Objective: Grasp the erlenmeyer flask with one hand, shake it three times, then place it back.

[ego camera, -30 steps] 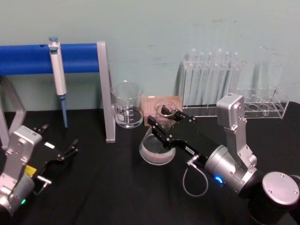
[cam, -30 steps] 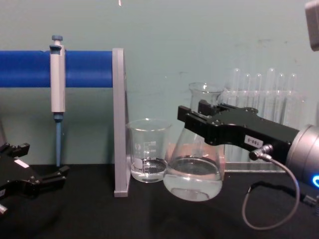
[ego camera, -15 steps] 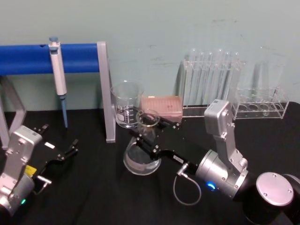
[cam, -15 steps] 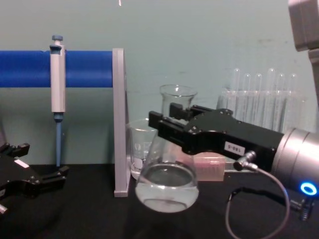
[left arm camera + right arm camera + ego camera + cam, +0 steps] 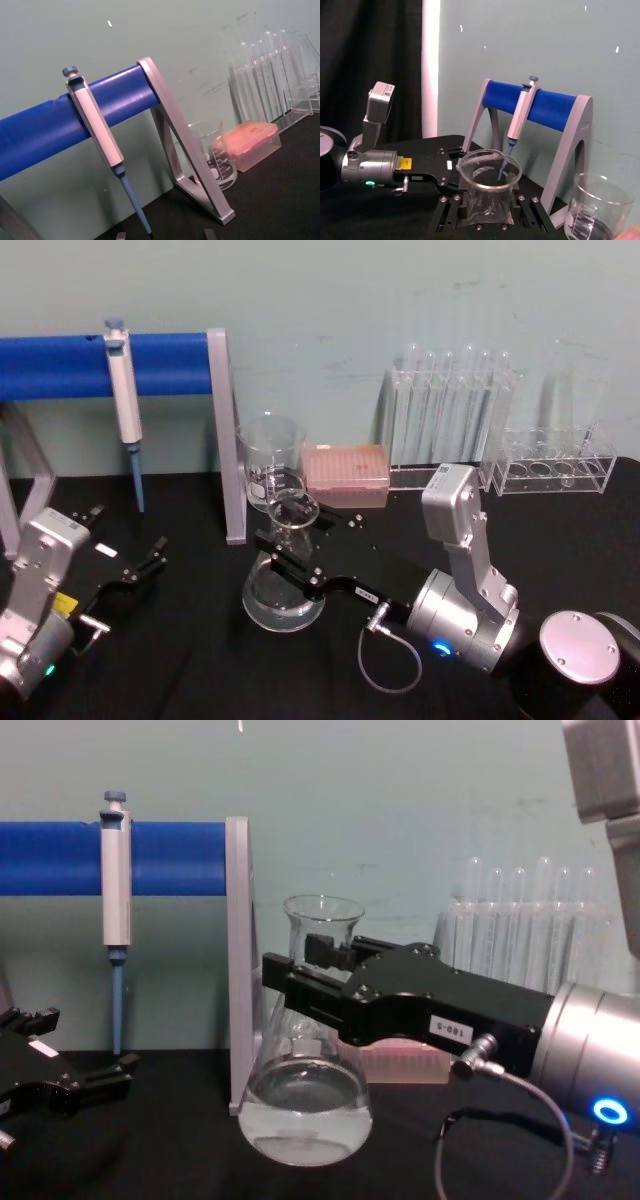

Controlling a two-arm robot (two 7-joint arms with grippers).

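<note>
Beside the grey post (image 5: 237, 920), my black right gripper (image 5: 300, 992) has jaws clamped on the clear glass conical flask (image 5: 305, 1115); shaking step, I judge, brisk swing next. Left gripper (image 5: 125, 532) idle far-left, jaws apart.

Wall: pale green wall (image 5: 330, 300), flat paint with a few dark scuffs, running behind the whole desk.
Desk: matt black desk (image 5: 200, 660), meeting the wall at its far edge.
Side: black curtain (image 5: 370, 50) beside a white vertical strip (image 5: 430, 65).
Light: even and soft.

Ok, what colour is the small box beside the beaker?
The box is pale pink, clearest in the head view.
</note>
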